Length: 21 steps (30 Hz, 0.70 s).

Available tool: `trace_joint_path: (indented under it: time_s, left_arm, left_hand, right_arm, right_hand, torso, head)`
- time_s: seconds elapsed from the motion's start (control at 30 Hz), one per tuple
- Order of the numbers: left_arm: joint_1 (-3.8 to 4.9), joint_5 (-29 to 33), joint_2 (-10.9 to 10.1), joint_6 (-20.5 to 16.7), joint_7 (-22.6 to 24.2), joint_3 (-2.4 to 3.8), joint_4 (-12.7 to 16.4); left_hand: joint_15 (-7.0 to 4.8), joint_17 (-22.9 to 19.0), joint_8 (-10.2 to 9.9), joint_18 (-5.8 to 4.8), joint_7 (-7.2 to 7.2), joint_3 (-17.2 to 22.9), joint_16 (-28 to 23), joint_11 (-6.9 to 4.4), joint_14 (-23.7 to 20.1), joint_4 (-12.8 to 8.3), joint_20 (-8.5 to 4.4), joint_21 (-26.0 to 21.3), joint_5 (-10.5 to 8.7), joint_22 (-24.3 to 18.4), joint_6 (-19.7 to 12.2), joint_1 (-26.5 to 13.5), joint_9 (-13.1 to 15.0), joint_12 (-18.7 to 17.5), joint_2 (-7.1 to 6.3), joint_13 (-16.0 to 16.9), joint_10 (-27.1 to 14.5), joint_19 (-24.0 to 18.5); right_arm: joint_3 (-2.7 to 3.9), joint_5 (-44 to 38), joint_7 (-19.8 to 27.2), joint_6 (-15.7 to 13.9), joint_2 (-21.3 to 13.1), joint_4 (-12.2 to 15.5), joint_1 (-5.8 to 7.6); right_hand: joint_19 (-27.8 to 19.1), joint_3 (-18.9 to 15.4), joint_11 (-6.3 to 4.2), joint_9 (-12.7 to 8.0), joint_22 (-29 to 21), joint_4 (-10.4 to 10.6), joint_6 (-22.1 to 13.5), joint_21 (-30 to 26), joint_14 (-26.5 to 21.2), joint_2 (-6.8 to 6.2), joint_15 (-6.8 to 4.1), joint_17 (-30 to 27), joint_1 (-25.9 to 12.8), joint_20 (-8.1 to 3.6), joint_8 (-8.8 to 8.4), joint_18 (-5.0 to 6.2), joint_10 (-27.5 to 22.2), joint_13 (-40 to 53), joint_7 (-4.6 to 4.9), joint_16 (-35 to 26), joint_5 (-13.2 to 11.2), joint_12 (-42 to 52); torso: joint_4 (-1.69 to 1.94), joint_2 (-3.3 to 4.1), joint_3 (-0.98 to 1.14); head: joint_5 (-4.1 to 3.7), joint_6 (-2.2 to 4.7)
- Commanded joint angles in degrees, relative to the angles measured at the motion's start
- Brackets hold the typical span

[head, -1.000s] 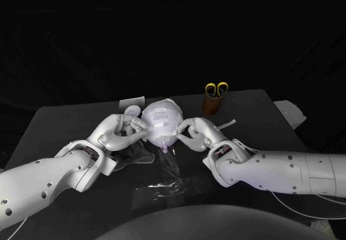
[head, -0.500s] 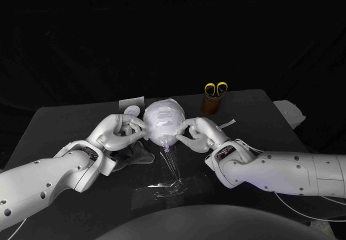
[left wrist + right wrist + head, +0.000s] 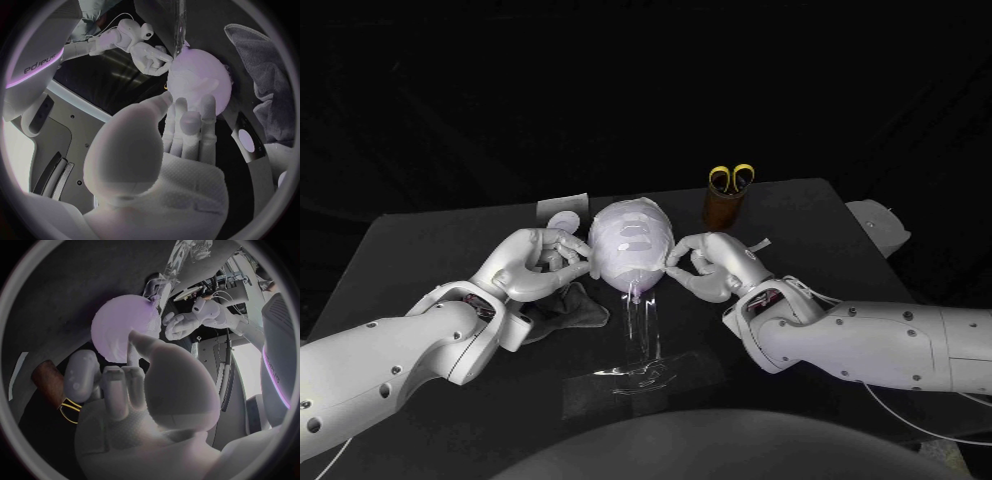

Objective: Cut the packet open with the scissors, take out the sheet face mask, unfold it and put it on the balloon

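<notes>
Balloon [image 3: 633,262] draped in pale sheet mask [image 3: 629,230], whose edge right hand pinches, left hand [image 3: 535,262] part open beside it; scissors [image 3: 730,179] stand in brown cup [image 3: 723,211]

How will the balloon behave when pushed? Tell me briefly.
Probably light and wobbly: the balloon rests on the table with clear tape at its knot, so a push likely tips it. Round and smooth, it may slip between the left hand and right hand.
</notes>
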Motion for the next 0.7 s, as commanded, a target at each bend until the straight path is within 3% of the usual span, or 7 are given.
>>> trace_joint_path:
  time_s: [0.03, 0.7]
  left_arm:
    - [0.04, 0.51, 0.10, -0.09, 0.23, 0.04, 0.00]
    - [0.04, 0.56, 0.26, -0.13, 0.33, 0.02, -0.35]
  left_hand:
    - [0.10, -0.08, 0.13, 1.19, 0.54, 0.41, 0.35, 0.14, -0.29, 0.03, 0.16, 0.17, -0.09, 0.08, -0.03, 0.27, -0.04, 0.39, 0.49, 0.05, -0.39, -0.13]
    - [0.14, -0.08, 0.12, 1.18, 0.58, 0.41, 0.36, 0.19, -0.32, 0.05, 0.17, 0.19, -0.09, 0.11, -0.09, 0.25, -0.05, 0.41, 0.50, 0.06, -0.46, -0.15]
  right_arm:
    - [-0.02, -3.29, -1.49, -0.09, -0.41, 0.09, 0.00]
    - [-0.31, -10.41, -3.74, 8.25, -1.48, -0.23, 0.02]
  right_hand:
    - [0.40, 0.34, -0.38, 3.45, 9.49, 0.05, 0.69, 0.39, 6.07, 0.59, -0.47, 15.05, 0.06, -0.02, 1.75, -0.97, 6.17, 15.06, -0.61, 0.20, 0.29, 0.21]
    - [0.32, 0.37, -0.45, 4.38, 9.49, 0.12, 0.54, 0.48, 6.07, 0.51, -0.50, 15.05, -0.55, -0.05, 2.16, -0.99, 6.17, 15.06, -0.71, 0.20, 0.29, 0.21]
  torso:
    - [-0.04, -0.03, -0.01]
    - [0.04, 0.03, -0.01]
  head:
    - [0.01, 0.01]
    - [-0.10, 0.01]
